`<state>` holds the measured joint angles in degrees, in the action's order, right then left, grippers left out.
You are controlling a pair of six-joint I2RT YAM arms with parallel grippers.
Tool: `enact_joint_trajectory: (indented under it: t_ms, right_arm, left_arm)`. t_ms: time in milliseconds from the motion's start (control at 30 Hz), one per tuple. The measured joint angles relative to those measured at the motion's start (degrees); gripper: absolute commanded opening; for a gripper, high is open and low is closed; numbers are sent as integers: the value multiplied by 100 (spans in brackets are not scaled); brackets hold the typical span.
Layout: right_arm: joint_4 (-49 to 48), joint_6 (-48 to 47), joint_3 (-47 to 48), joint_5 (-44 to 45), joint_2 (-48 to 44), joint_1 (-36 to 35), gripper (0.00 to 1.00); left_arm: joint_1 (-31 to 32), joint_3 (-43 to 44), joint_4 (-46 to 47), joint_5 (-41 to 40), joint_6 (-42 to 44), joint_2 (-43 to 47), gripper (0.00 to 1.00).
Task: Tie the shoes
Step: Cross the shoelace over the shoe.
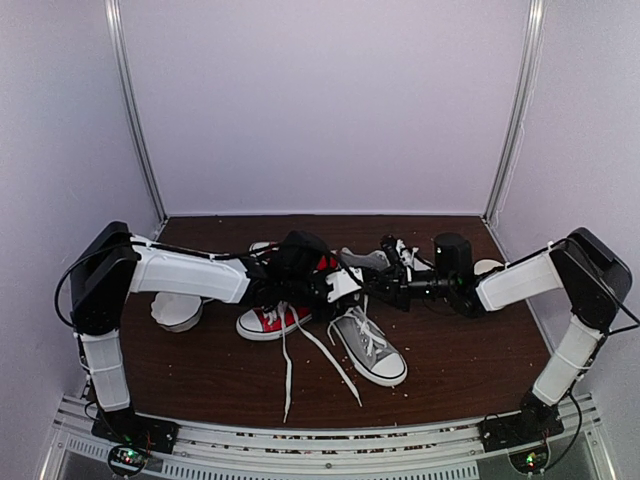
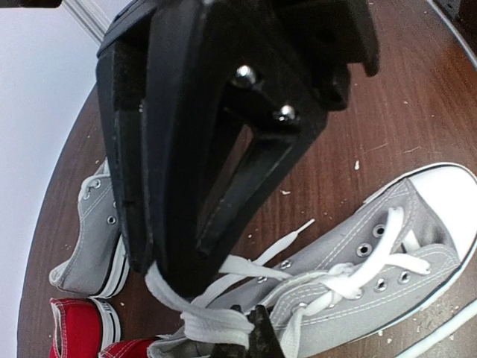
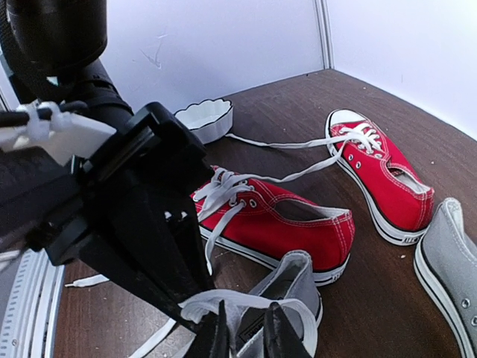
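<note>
1. Here, in the overhead view, the near grey shoe lies at lower centre of the frame on the brown surface, with its white toe cap pointing to the lower right.
2. The far grey shoe sits higher in the same frame, near the middle, and both arms partly cover it.
3. Left tool: I see it closed on a white lace of the near grey shoe. The pinch shows at bottom centre of the left wrist view, where the flat lace runs out from the tips toward the bottom edge.
4. Right tool: its fingers stand narrowly parted at the bottom edge of the right wrist view. A loop of the lace arches just above them, and I cannot tell whether they touch it.
5. In the overhead view I read the two tools as close together, tip toward tip, just above the near grey shoe.
6. The red shoes lie across the middle and right of the right wrist view, with a white fluted dish beyond them, upper centre.
</note>
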<state>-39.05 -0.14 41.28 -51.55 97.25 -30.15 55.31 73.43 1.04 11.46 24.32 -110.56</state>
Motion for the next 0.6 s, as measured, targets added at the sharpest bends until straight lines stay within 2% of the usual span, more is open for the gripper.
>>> enact_joint_trajectory:
  t_ms: [100,367,600]
  right_arm:
    - [120,-33,-98,170,-243,0,27]
    - [42,-136,-734,713,-876,-197,26]
    - [-1102,-146,-1152,1276,-579,-752,21]
  left_arm:
    - [-31,-39,-42,240,-61,129,0]
    - [-267,-83,-275,557,-177,398,0]
    - [-398,-66,-647,573,-170,396,0]
